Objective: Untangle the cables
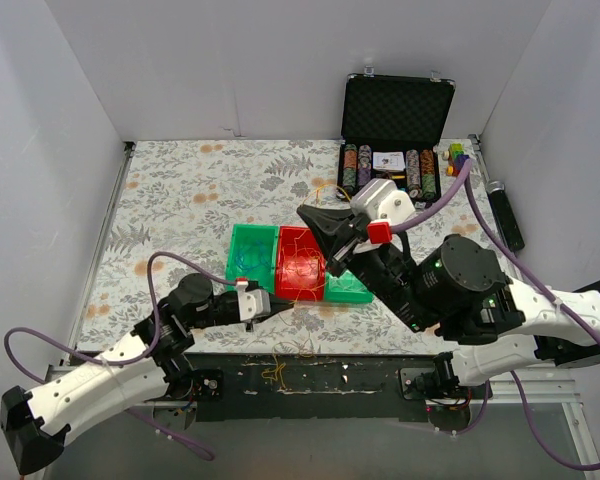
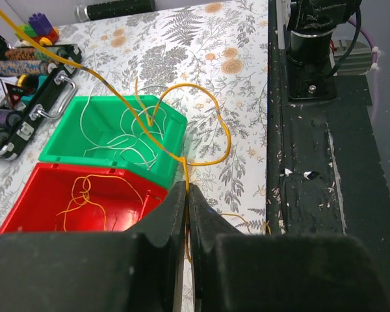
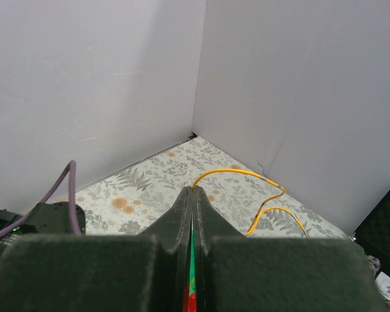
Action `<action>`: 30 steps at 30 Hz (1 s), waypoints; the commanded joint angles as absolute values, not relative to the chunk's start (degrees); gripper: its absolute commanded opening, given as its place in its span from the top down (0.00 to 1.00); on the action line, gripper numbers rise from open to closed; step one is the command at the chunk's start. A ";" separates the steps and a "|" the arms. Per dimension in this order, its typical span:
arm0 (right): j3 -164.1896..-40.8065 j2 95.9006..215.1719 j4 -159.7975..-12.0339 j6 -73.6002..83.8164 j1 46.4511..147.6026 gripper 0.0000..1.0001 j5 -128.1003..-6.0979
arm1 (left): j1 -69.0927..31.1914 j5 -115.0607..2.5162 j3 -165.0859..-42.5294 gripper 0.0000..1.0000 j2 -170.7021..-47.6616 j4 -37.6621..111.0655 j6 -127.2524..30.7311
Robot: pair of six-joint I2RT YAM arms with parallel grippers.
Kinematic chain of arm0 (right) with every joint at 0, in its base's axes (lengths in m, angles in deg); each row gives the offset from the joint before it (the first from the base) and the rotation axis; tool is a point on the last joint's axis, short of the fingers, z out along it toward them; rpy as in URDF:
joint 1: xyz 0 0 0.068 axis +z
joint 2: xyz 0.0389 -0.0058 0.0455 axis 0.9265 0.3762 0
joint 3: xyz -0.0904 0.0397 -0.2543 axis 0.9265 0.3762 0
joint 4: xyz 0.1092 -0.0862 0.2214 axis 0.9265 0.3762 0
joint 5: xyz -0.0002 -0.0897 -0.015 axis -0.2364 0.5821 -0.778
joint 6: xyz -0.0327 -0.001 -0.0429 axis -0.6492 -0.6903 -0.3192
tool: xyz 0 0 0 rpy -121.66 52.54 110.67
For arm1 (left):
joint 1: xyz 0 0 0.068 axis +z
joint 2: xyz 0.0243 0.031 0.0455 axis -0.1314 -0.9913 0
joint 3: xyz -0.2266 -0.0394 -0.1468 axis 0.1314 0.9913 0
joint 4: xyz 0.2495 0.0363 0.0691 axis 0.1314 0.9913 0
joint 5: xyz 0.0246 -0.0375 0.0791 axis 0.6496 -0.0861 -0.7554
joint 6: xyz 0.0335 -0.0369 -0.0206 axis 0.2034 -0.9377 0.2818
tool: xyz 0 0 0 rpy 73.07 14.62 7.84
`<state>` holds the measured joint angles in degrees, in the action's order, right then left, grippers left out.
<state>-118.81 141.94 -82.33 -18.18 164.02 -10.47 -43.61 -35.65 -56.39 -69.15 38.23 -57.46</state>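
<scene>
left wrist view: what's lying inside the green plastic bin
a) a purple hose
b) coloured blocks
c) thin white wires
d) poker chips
c: the green plastic bin holds loose thin white wires curled across its floor.

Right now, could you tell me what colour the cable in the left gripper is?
The cable is yellow-orange, clearest in the left wrist view.
</scene>
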 commanded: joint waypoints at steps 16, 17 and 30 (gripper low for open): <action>-125.21 140.29 -105.75 -49.51 164.32 0.99 -0.13 | -43.60 -35.27 -49.83 1.00 -55.13 63.06 -25.88; -125.39 139.85 -107.15 -50.82 164.32 0.99 0.13 | -43.60 -35.61 -49.57 1.00 -54.96 63.76 -25.26; -123.11 142.74 -105.24 -48.47 164.05 0.99 -0.13 | -43.60 -38.78 -53.86 1.00 -53.99 55.35 -30.43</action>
